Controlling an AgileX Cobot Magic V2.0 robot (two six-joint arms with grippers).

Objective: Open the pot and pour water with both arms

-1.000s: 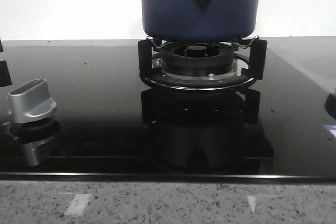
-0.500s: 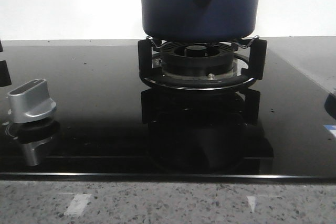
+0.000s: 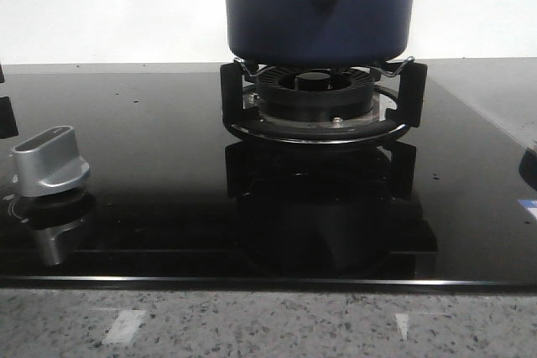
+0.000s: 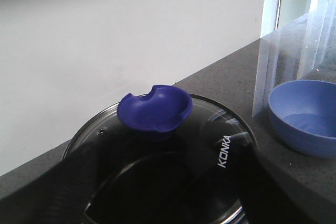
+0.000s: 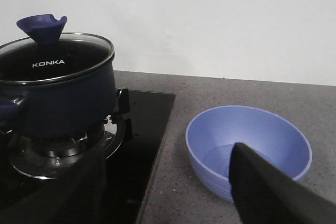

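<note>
The dark navy pot [image 3: 319,14] stands on the burner grate [image 3: 323,127], and its top is cut off in the front view. In the right wrist view the pot [image 5: 58,103] carries a glass lid [image 5: 55,61] with a blue knob [image 5: 42,27]. My left gripper [image 4: 163,174] hovers open just above the lid [image 4: 105,129], a dark finger [image 4: 68,187] on either side, the blue knob [image 4: 155,108] just beyond the fingertips. My right gripper [image 5: 168,177] is open and empty, low over the counter between the stove and the blue bowl [image 5: 247,135]. Water is not visible.
A silver stove knob [image 3: 50,161] sits at the front left of the black glass hob [image 3: 151,165]. The blue bowl [image 4: 304,116] stands on the grey stone counter [image 5: 173,182] right of the stove. A white wall [image 3: 109,6] runs close behind.
Pot and stove knob have not moved. The dark reflection in the glass below the burner has not shifted either.
</note>
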